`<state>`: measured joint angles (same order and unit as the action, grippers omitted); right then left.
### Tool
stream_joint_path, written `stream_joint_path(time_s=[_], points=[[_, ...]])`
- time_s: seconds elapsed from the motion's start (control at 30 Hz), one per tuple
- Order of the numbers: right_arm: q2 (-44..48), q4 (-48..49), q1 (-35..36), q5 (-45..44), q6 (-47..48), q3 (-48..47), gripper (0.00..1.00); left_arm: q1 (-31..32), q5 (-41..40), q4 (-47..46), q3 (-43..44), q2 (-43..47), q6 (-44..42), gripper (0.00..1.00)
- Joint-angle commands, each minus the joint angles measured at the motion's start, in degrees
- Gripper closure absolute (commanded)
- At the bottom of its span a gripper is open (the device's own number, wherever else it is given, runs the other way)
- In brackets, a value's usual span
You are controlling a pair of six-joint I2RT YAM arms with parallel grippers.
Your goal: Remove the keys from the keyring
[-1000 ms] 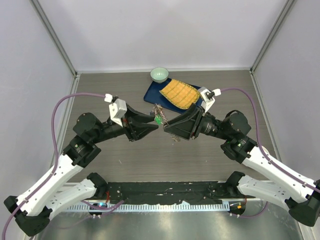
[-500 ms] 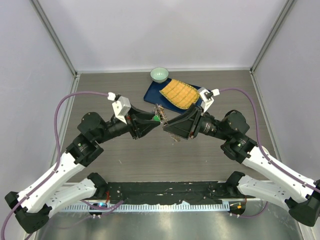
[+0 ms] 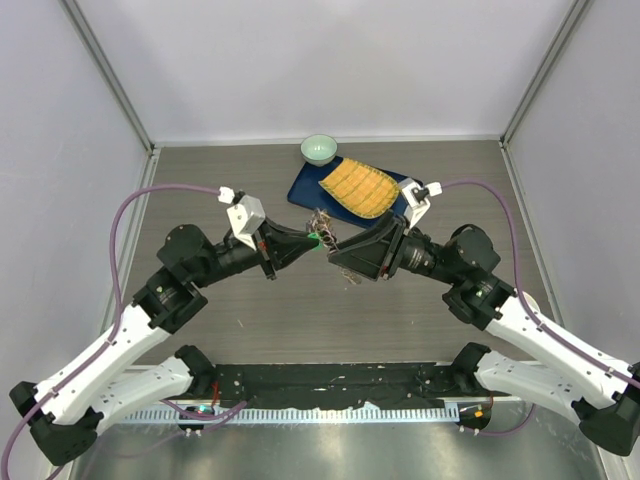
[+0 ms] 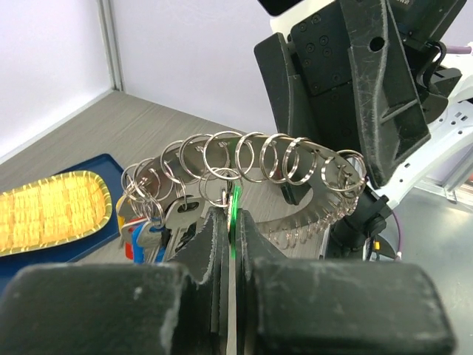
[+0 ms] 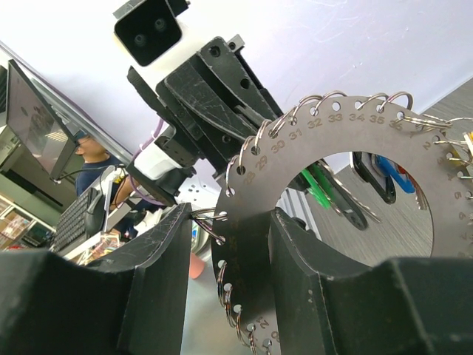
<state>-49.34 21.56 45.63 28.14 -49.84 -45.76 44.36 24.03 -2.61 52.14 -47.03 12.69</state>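
The keyring (image 3: 326,226) is a flat grey metal ring with numbered holes, hung with small split rings and keys. It is held up above the table, between the arms. My right gripper (image 3: 337,254) is shut on its lower rim; the right wrist view shows the keyring (image 5: 295,140) between the fingers of that gripper (image 5: 233,222). My left gripper (image 3: 311,240) is shut on a green-headed key (image 3: 316,238) hanging from the ring. The left wrist view shows the green key (image 4: 235,211) pinched in the left gripper (image 4: 231,222). Red and blue keys (image 4: 139,231) hang at the left.
A blue tray (image 3: 303,186) with a yellow woven mat (image 3: 358,188) lies just behind the keyring. A small pale green bowl (image 3: 319,149) stands at the back wall. Grey walls stand on both sides of the table.
My left gripper was open a second ago. It was already at the keyring and has closed on the green key. The right arm and keyring have stayed nearly still.
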Motion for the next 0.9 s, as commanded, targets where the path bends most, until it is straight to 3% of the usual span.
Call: stream_joint_path(time_s=[0.0,0.2,0.43,0.53,0.67,0.87], points=[[2.2,6.5,-0.2,-2.8,2.1,0.8,0.81,0.3,-1.0,2.2,3.0,3.3,-2.1,1.0],[1.6,3.8,-0.2,-3.6,5.5,1.6,0.66,0.3,-1.6,11.9,8.1,3.2,-4.1,1.0],[2.3,-6.9,-0.2,-5.1,12.6,-0.4,0.42,0.3,-0.3,10.3,7.5,2.9,-2.9,1.0],[2.8,-16.5,-0.2,-7.4,16.7,-3.1,0.32,0.3,-0.8,10.2,8.2,2.6,-3.5,1.0],[4.2,-28.1,-0.2,-11.4,22.6,-5.8,0.26,0.3,-0.9,9.8,8.7,1.9,-3.8,1.0],[2.8,-36.6,-0.2,-14.8,29.1,-12.0,0.25,0.3,-0.3,13.3,9.8,-0.2,-6.2,1.0]])
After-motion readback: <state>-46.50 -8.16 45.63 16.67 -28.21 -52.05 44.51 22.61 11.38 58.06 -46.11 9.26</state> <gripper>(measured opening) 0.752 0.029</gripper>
